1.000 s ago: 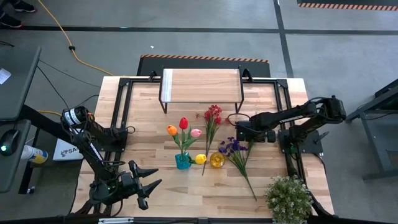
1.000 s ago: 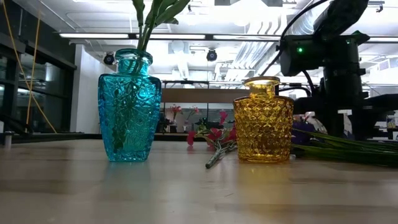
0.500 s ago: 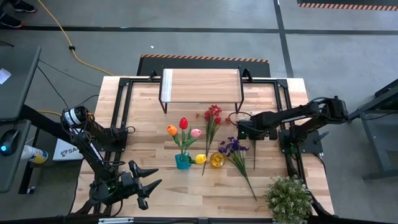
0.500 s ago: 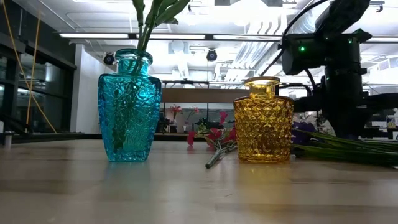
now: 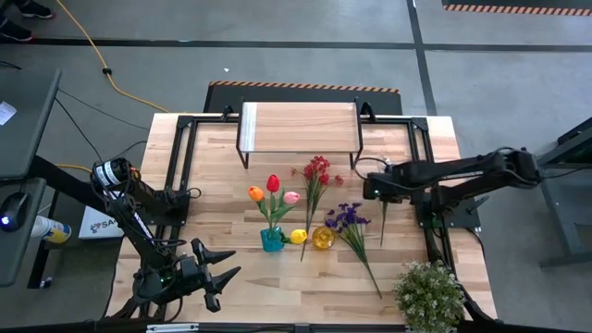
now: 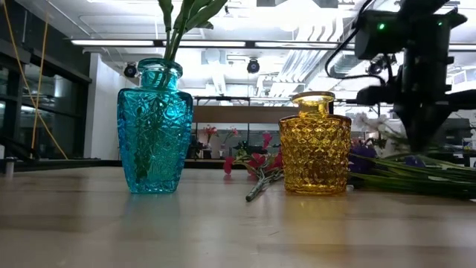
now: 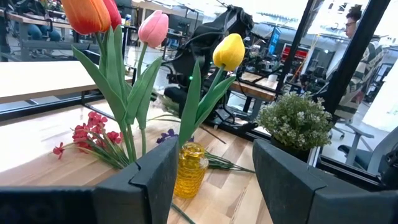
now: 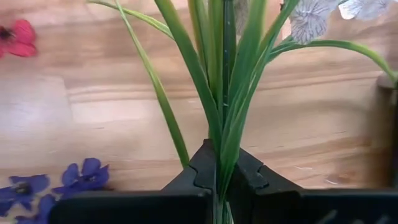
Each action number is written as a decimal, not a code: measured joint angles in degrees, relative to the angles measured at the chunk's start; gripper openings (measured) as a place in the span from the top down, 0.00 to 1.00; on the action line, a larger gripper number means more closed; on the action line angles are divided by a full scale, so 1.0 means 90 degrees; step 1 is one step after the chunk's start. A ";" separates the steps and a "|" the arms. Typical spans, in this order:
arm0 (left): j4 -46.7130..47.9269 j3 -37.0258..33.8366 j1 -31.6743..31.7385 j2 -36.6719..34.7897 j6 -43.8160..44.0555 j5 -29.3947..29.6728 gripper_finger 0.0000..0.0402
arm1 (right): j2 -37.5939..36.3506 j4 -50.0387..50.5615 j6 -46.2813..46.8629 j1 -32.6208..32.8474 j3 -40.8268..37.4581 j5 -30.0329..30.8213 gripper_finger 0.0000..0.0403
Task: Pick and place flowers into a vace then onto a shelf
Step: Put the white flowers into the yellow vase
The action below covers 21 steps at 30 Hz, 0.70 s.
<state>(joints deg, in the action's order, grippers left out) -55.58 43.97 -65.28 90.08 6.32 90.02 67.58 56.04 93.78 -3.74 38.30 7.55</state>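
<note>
Two arms are shown at the table (image 5: 213, 213). The right gripper (image 5: 373, 188) is seen with its jaws clamped on the green stems of the white spray (image 8: 227, 93), which is held above the table right of the red spray (image 5: 315, 176); the right arm is stretched level from the table's right edge toward the middle. The purple spray (image 5: 350, 222) lies flat beside the yellow vase (image 5: 323, 238). Orange, red, pink and yellow tulips (image 5: 272, 196) stand in the blue vase (image 5: 271, 240). The left gripper (image 5: 222, 275) is held near the front-left corner, jaws apart and empty. The shelf (image 5: 299, 127) stands at the table's rear.
</note>
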 joint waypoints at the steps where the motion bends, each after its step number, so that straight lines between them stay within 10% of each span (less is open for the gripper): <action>1: -0.0001 0.0000 0.0000 0.0000 0.0001 0.0000 0.41 | -0.0117 0.0073 0.0026 0.0001 0.0000 0.0041 0.97; 21: -0.0006 0.0000 0.0000 0.0000 0.0028 0.0000 0.41 | -0.2067 0.0438 -0.0130 -0.0004 0.0173 0.0788 0.98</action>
<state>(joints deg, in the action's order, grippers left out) -55.64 43.97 -65.28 90.08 6.57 90.02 48.97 59.98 92.61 -3.77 39.86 14.64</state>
